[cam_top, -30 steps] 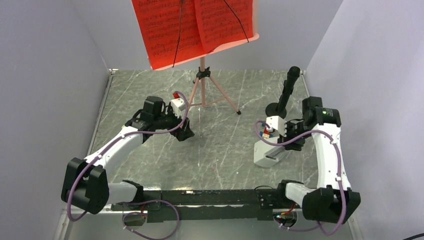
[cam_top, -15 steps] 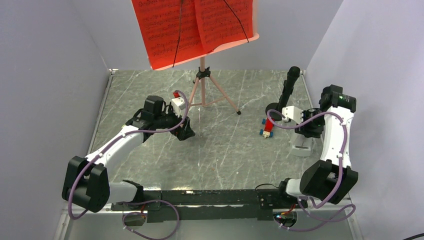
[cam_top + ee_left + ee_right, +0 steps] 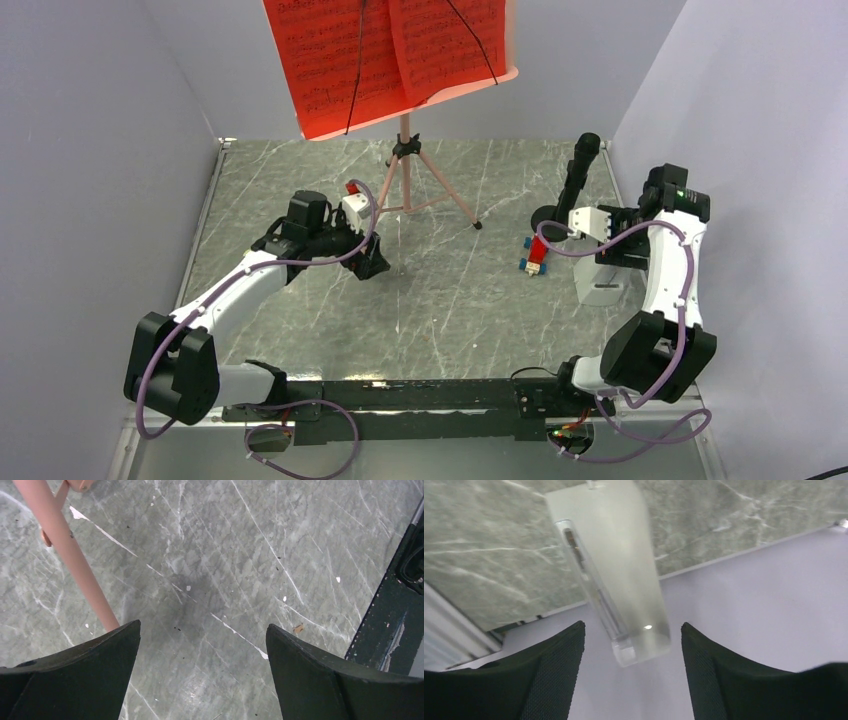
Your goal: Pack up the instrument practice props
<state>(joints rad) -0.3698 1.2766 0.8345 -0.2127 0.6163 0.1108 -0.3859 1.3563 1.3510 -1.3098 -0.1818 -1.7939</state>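
Since the right arm swung out: the white metronome (image 3: 600,290) has gone from centre-right of the overhead frame to the table's right edge, just beside the wall (image 3: 740,150). The toy car (image 3: 537,255) stayed put and is now uncovered.
Right gripper (image 3: 633,630): jaws apart, with the metronome between them and a gap on each side. It reads as just let go, not clamped.
Left gripper (image 3: 202,630): jaws wide apart with nothing between them, unmoved over the last second. It hovers over bare table (image 3: 450,300), left of centre.
Music stand (image 3: 405,165): upright at upper centre, tripod legs on the table, untouched.
Sheet music (image 3: 380,60): red pages on the stand's desk, top of frame.
Task meaning: one prop is parked by the wall, my guess. No case or box is visible, so I can't say that counts as packed. Stand and pages are not started.
Right wrist view only: shows the gaps beside the metronome and the table edge meeting the wall. Overhead, the arm hides the fingers.
Left wrist view only: a stand leg (image 3: 75,565) runs down to the left finger's tip. Whether they touch, can't tell.
Overhead only: shows the full layout, including a black upright post (image 3: 575,185) above the right gripper in frame.
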